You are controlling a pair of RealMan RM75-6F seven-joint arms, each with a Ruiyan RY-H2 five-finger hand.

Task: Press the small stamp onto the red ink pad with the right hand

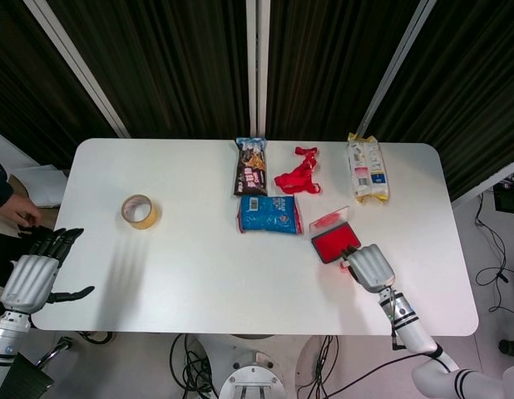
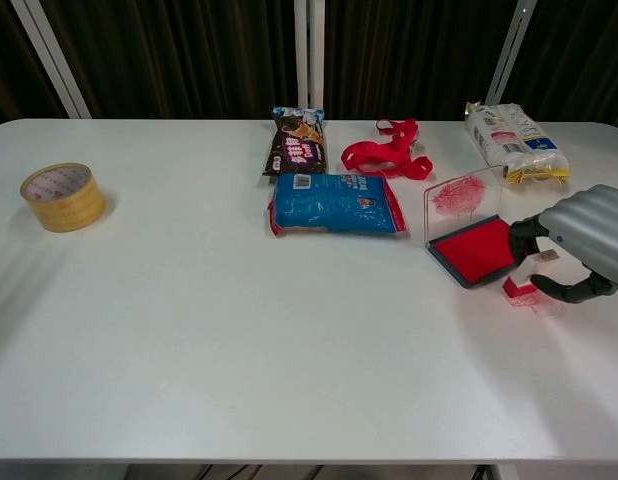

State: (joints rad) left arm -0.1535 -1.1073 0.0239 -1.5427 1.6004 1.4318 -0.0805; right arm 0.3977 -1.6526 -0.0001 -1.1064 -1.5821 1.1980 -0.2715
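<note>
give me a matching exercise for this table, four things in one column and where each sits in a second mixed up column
Things:
1. tape roll
2. red ribbon
3. small stamp
4. blue packet

Places:
A. in front of the dark snack bag
B. between the fingers of the right robot hand, beside the ink pad
C. alone on the left side of the table
D. far side of the table, behind the ink pad

Pairs: 1-C, 2-D, 3-B, 4-A

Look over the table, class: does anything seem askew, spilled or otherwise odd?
Only slightly: the ink pad's clear lid stands open, smeared red inside. The small stamp sits on the table beside the pad, at the right hand's fingers. Some red ink is smeared on the table by the stamp.
</note>
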